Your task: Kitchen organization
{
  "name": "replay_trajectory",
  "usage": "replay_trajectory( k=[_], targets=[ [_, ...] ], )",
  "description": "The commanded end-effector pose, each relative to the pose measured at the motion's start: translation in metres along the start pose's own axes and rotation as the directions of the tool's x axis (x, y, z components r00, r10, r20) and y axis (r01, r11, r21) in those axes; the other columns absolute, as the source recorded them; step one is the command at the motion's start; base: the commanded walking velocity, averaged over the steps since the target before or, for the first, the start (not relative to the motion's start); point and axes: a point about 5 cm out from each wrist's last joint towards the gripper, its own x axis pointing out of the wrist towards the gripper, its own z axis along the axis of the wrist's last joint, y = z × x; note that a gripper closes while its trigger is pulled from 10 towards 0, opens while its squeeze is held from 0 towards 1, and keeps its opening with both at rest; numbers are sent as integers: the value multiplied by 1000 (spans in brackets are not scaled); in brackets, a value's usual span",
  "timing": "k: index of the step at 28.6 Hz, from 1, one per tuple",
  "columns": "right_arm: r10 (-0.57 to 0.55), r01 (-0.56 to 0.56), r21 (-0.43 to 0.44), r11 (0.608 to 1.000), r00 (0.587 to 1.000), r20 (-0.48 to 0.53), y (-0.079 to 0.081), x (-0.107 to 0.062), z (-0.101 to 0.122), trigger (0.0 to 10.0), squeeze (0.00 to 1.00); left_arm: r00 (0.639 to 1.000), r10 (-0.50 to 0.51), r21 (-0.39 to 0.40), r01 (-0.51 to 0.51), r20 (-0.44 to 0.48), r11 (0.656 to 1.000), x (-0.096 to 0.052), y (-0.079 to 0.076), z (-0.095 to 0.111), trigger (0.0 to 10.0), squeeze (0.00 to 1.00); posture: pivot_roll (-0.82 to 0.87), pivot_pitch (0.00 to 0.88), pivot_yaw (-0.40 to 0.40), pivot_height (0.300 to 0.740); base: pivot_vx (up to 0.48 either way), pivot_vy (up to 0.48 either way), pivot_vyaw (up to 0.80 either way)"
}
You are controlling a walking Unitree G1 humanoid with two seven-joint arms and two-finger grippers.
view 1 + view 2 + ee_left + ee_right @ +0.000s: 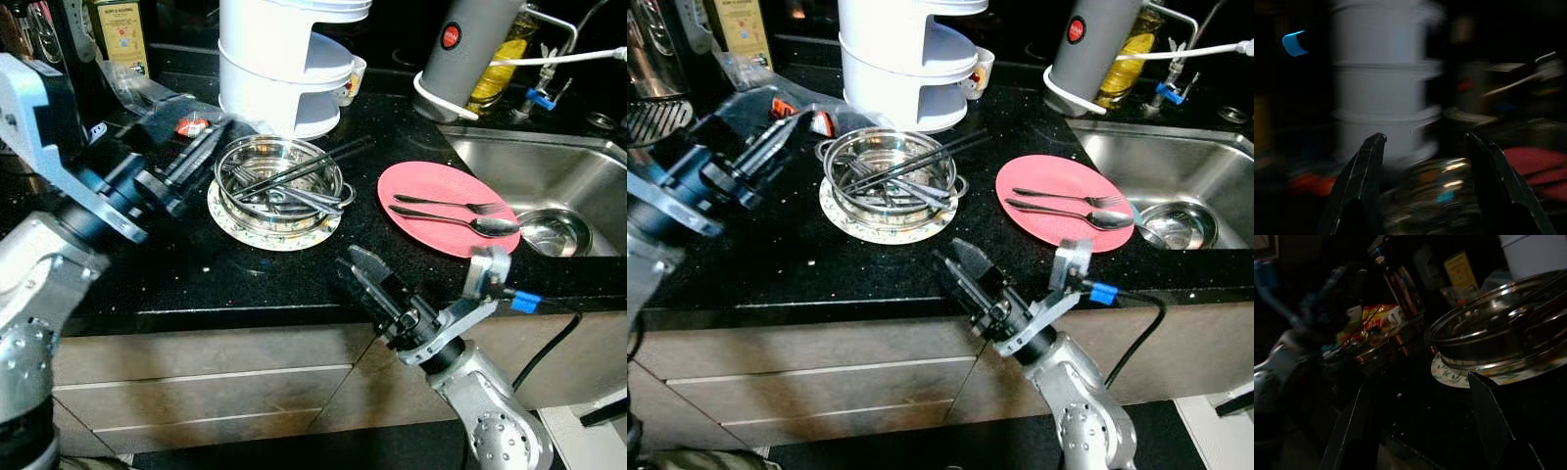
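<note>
The left wrist view is blurred and dark: the white stacked container (pixel 1383 88) reads as a pale column, and the things below it are only smears of red and glint. The right wrist view is dim, and the clutter behind the steel bowl (pixel 1503 325) is hard to name.

The left gripper (pixel 191 157) hovers at 9 o'clock of the steel bowl, well above and apart from its rim, its fingers (pixel 1364 181) spread wide with nothing between them. It does not touch the bowl. The right gripper (pixel 377 284) hangs over the counter's front edge at 5 o'clock of the bowl, well apart from it, fingers (pixel 1488 421) wide apart and empty.

The bowl holds black chopsticks (pixel 299 168) and other cutlery, and sits on a patterned plate (pixel 274 235) on the black counter (pixel 196 279). At 3 o'clock of it lies a pink plate (pixel 441 191) carrying a fork (pixel 451 203) and a spoon (pixel 460 221), its far edge overhanging the sink (pixel 558 166).

The head views show the sink and a small steel bowl (pixel 554 231) in it. The right wrist view shows the plate's leaf pattern close up.
</note>
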Motion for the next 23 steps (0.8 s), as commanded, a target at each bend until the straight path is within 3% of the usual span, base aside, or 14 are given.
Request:
replay_trajectory(
  k=[1,3,9,15,23],
  targets=[
    [-5,5,0,1000,999,-32,-2,-2,-2,10000,0,993,103,113,-96,-59,989,6,15,-11,10000,0,159,72,-193,740,0,0,0],
    [0,1,6,1000,999,-42,-1,-1,-3,10000,0,980,171,198,-149,-98,969,11,27,-19,10000,0,151,71,-192,740,0,0,0],
    [-35,33,-34,999,996,-85,-3,0,-7,10000,0,960,255,230,-223,-116,947,18,38,-27,10000,0,136,67,-179,740,0,0,0],
    [-77,73,-49,996,993,-88,-6,1,-8,10000,0,962,248,236,-216,-117,947,25,35,-36,10000,0,137,65,-177,740,0,0,0],
    [-67,67,-2,998,995,-76,-8,1,-10,10000,0,963,240,208,-211,-124,955,31,18,-49,10000,0,156,43,-172,740,0,0,0]
  ],
)
